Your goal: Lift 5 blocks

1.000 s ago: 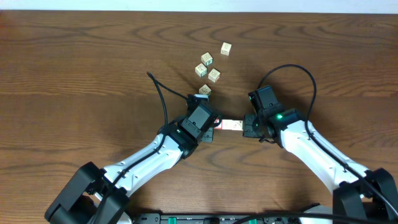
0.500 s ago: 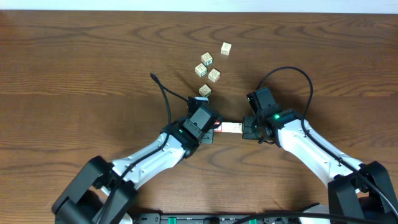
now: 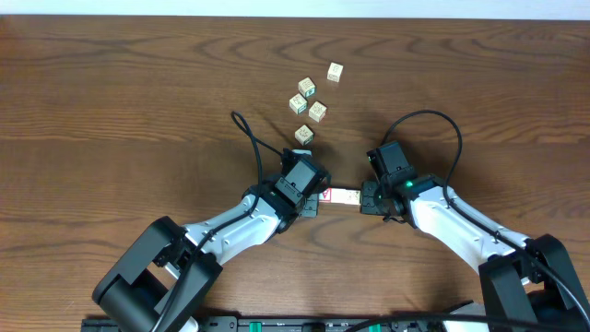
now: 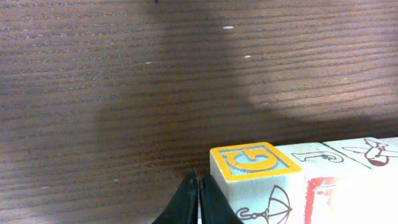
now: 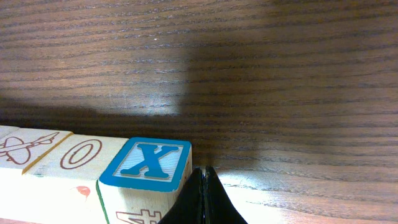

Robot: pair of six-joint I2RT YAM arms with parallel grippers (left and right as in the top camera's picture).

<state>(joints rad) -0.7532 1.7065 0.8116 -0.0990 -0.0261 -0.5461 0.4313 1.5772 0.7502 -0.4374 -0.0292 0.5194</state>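
Both arms now sit lower in frame, row of alphabet blocks (image 3: 344,195) between them at lower centre. Left hand (image 4: 198,194), right hand (image 5: 203,185): shut, pressing its ends. Keep squeeze even; set down level, then let go.

White arm links (image 3: 230,221), black joints, looping black cables (image 3: 426,112), green light (image 3: 404,183), black fingers (image 4: 181,204)
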